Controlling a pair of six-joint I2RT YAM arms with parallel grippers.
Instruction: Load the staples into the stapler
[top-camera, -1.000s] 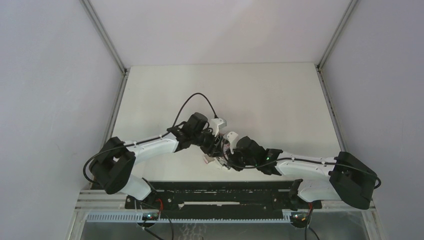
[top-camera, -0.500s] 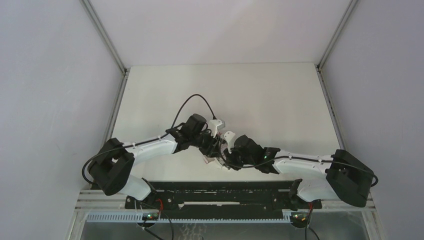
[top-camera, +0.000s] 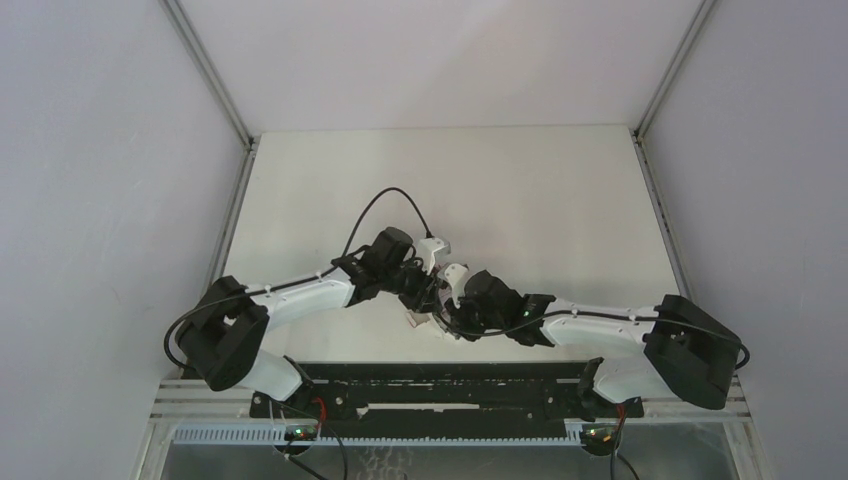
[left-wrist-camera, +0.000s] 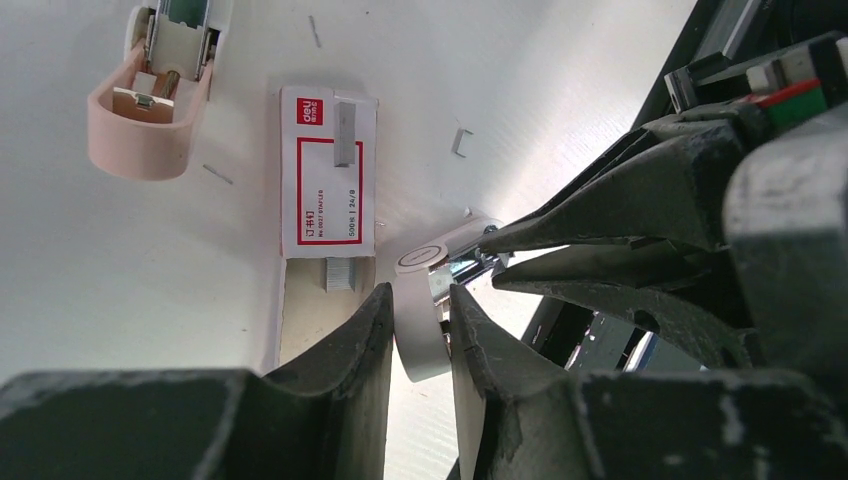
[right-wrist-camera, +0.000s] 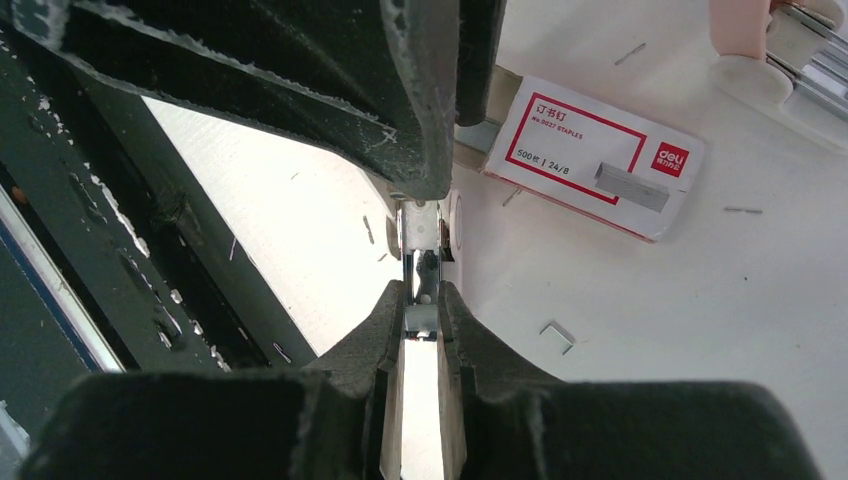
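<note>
A white stapler arm (left-wrist-camera: 418, 335) with a round cap and a metal channel (right-wrist-camera: 421, 240) hangs just above the table. My right gripper (right-wrist-camera: 420, 292) is shut on the channel's end. My left gripper (left-wrist-camera: 420, 295) has its jaws pressed against both sides of the white arm, right beside the right fingers (left-wrist-camera: 600, 225). The white and red staples box (left-wrist-camera: 325, 175) lies open below, a strip of staples (left-wrist-camera: 338, 272) in its tray. From above, both grippers (top-camera: 437, 300) meet near the table's front.
A pink and white stapler (left-wrist-camera: 150, 90) lies apart past the box, also at the right wrist view's top right corner (right-wrist-camera: 790, 40). Loose staples (left-wrist-camera: 462, 142) (right-wrist-camera: 556, 336) are scattered on the white table. The black front rail (top-camera: 440, 375) runs close to the grippers.
My left jaws have narrowed onto the white arm. The right arm has edged left toward the left gripper, still holding the metal channel.
</note>
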